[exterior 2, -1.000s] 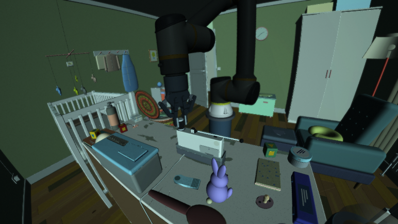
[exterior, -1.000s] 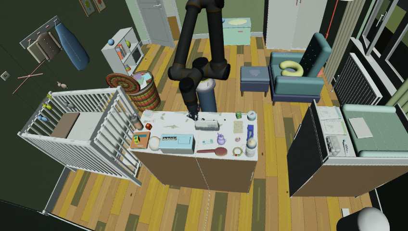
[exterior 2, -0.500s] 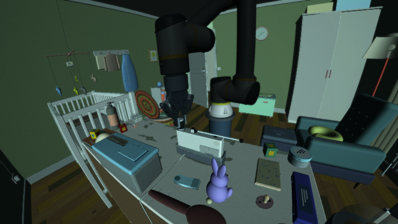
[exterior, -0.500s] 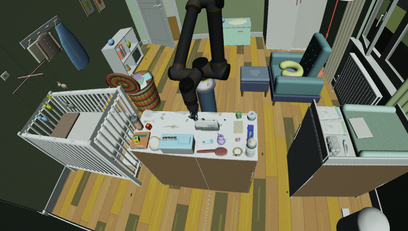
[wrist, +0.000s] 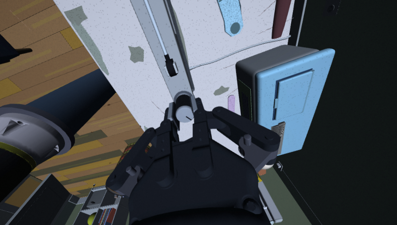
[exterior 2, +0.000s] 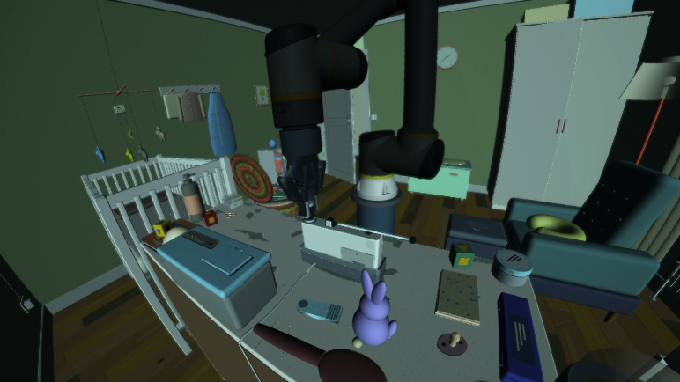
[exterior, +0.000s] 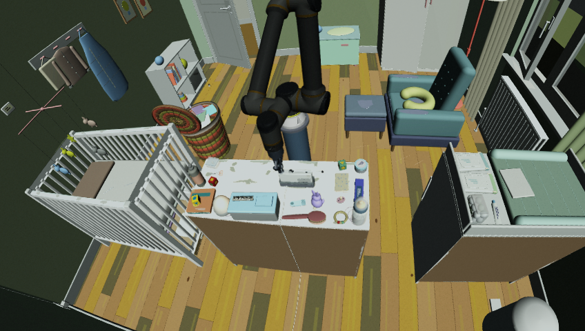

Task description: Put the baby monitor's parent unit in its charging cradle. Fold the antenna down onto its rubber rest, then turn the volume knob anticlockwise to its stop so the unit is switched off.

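The white parent unit stands upright in its grey charging cradle near the middle of the white dresser top. Its thin antenna lies folded flat along the unit's top edge, black tip pointing right. I grip the small grey volume knob at the unit's left end with my gripper, which comes straight down on it from above. In the side camera my gripper stands at the cradle's left back corner. The knob's pointer mark shows on its cap.
A blue-topped box sits left of the cradle, close to my fingers. A purple rabbit, a remote and a hairbrush lie in front. A cable runs across the top. The arm's pedestal stands behind the dresser.
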Robot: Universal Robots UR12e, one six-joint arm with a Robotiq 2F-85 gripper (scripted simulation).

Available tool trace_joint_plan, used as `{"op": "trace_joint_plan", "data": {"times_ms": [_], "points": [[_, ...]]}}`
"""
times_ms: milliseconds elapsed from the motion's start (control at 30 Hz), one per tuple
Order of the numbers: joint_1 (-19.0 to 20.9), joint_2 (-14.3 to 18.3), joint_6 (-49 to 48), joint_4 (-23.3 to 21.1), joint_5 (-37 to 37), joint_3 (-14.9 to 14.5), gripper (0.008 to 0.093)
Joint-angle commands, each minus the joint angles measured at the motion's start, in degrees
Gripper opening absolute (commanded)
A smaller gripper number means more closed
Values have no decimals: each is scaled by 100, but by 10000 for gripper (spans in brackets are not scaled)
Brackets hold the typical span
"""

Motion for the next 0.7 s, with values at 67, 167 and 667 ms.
{"op": "trace_joint_plan", "data": {"times_ms": [67,167,667], "points": [[0,0,-265,-5,1,-3,80],[0,0,-539,-5,1,-3,80],[-1,-1,-1834,-5,1,-2,80]]}}
